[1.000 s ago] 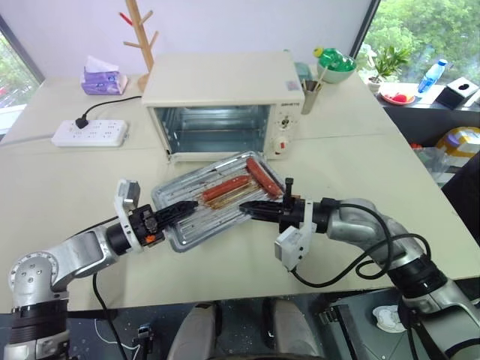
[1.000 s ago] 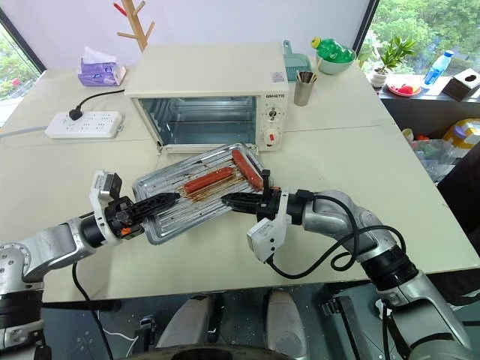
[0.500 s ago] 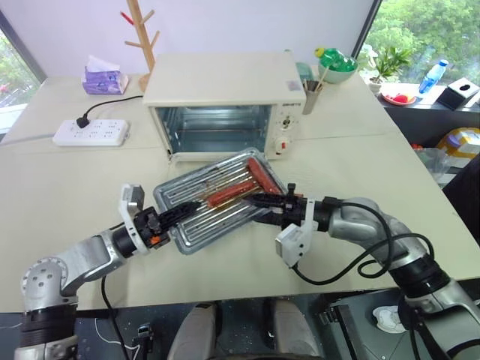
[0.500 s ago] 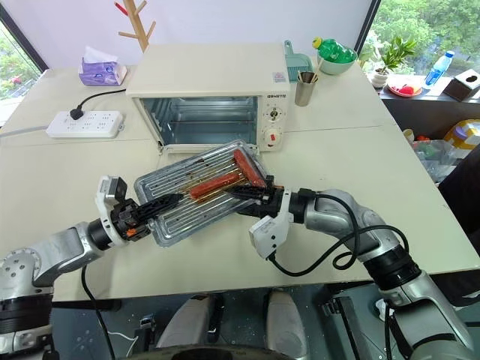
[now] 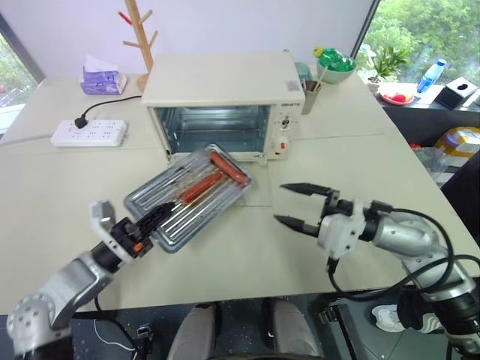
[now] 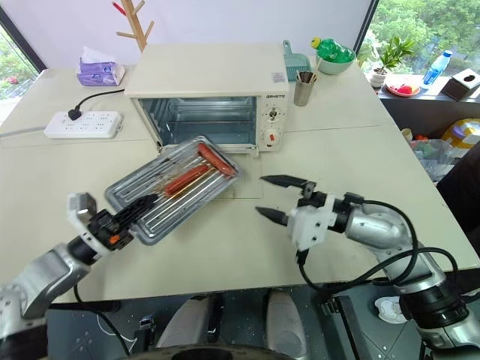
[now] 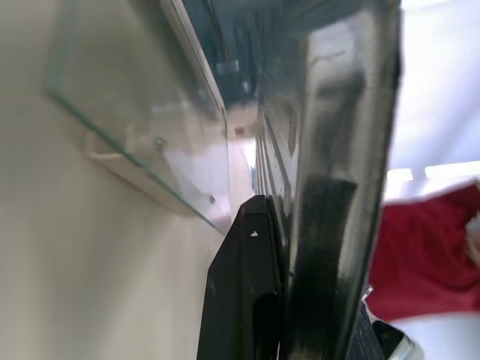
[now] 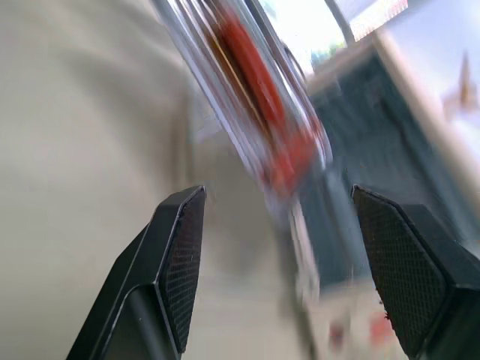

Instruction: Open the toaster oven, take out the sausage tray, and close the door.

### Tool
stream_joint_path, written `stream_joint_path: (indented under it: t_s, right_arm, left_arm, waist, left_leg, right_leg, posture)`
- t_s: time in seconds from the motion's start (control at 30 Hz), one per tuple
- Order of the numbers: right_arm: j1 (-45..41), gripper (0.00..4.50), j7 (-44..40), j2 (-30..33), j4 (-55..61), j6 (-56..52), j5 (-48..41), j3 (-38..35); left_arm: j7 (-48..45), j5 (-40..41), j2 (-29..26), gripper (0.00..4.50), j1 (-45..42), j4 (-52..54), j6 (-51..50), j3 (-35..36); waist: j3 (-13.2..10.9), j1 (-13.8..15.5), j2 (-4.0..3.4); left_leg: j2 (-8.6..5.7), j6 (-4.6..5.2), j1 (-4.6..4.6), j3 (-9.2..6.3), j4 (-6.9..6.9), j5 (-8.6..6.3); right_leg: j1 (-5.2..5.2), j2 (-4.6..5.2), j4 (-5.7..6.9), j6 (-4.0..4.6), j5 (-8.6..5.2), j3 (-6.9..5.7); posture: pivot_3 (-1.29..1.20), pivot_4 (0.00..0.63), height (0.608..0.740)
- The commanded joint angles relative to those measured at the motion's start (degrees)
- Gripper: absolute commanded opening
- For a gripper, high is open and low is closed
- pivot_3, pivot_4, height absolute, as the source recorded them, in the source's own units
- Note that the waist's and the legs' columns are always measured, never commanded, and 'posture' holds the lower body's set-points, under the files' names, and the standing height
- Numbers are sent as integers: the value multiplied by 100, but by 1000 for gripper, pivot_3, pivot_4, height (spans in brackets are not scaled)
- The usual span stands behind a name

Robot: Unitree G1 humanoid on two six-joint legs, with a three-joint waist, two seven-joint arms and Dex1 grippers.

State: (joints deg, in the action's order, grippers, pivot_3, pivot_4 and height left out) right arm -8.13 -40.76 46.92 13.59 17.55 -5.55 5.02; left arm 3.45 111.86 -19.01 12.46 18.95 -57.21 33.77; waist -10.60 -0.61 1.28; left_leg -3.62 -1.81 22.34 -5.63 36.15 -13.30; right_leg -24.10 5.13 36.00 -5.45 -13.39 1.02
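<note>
The cream toaster oven [image 5: 225, 94] stands at the back of the table with its cavity bare. Its glass door [image 6: 247, 189] lies folded down flat in front. The silvery ridged sausage tray [image 5: 187, 196] hangs tilted over the door and table, with two reddish sausages [image 5: 229, 169] near its far end. My left gripper [image 5: 154, 217] is shut on the tray's near left corner. In the left wrist view a black finger [image 7: 247, 285] presses against the tray's rim [image 7: 337, 150]. My right gripper [image 5: 296, 204] is open, to the right of the tray and apart from it.
A white power strip [image 5: 88, 132] and a purple tissue pack [image 5: 103, 77] lie at the back left by a wooden stand [image 5: 139, 37]. A metal cup [image 5: 310, 96] and a green bowl [image 5: 335, 64] sit right of the oven. The table's front edge is near both arms.
My right gripper has let go of the tray, opened and drawn away to the right. My left gripper has pulled back to the left, swinging the tray with it.
</note>
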Motion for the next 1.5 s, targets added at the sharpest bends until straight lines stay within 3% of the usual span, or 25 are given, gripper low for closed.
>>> stream_joint_path:
  t_s: [0.03, 0.2, 0.3, 0.4, 0.47, 0.57, 0.97, 1.33, 1.5]
  right_arm:
    - [-213, 3154, 30, -237, -375, -815, -368, -256]
    - [-685, 3154, 50, -732, -1053, -1500, -359, -197]
    - [-1011, 3154, 110, -1022, -1501, -1673, -242, -136]
    - [-1300, 2311, 163, -1252, -1948, -1687, -73, -71]
    - [-1437, 1183, 177, -1372, -2154, -1722, 23, -21]
    - [-1573, 82, 200, -1554, -2403, -1759, 134, 59]
    - [-1704, 82, 319, -2067, -3307, -1511, 800, 539]
    - [-1641, 82, 276, -2350, -2811, -1667, 839, 668]
    - [-1931, 82, 116, -2466, -2048, -1908, 136, 241]
  left_arm:
    - [-17, 114, 392, 0, 615, 847, 715, 441]
    - [56, 114, 1037, 0, 1223, 1386, 1725, 694]
    - [200, 114, 1418, 0, 1147, 1390, 2344, 746]
    - [114, 114, 1526, 0, 1242, 1414, 2687, 743]
    - [20, 114, 1590, 0, 1285, 1373, 2915, 829]
    - [-74, 114, 1559, 0, 1280, 1143, 3209, 967]
    - [-208, 103, 1039, 0, 876, 528, 3577, 1163]
    - [-210, 64, 781, 0, 595, 213, 3524, 1134]
    - [-245, 91, 679, 0, 567, 75, 3464, 1162]
  waist:
    - [1, 15, 2]
    - [1, 60, 3]
    - [3, 134, 5]
    - [3, 143, 6]
    - [3, 142, 6]
    - [4, 134, 8]
    - [7, 128, 14]
    - [20, 101, 35]
    - [17, 106, 33]
  left_leg:
    - [5, 3, -2, 9, 1, -2]
    - [26, 4, -2, 58, 3, -3]
    - [26, 7, -1, 68, 4, -5]
    - [28, 8, 1, 69, 5, -5]
    - [28, 19, 1, 70, 6, -12]
    - [28, 33, 1, 72, 8, -20]
    - [31, 37, -8, 72, 10, -23]
    - [45, 36, -26, 65, -1, -25]
    - [44, 36, -23, 62, 1, -25]
  right_leg:
    - [1, 0, -1, 2, 0, 1]
    - [2, -6, -12, 9, 3, 2]
    - [8, -13, -29, 12, 6, 1]
    - [22, -19, -55, 19, 12, -7]
    - [31, -21, -70, 19, 13, -10]
    - [35, -21, -77, 19, 13, -10]
    - [45, -33, -83, 19, 13, -9]
    - [54, -47, -83, 18, 13, -11]
    - [51, -44, -84, 18, 13, -7]
  posture:
    - [0, 150, 740]
    - [0, 150, 740]
    - [0, 150, 740]
    - [0, 150, 740]
    - [0, 150, 740]
    - [0, 150, 740]
    - [0, 150, 740]
    - [0, 150, 740]
    - [0, 150, 740]
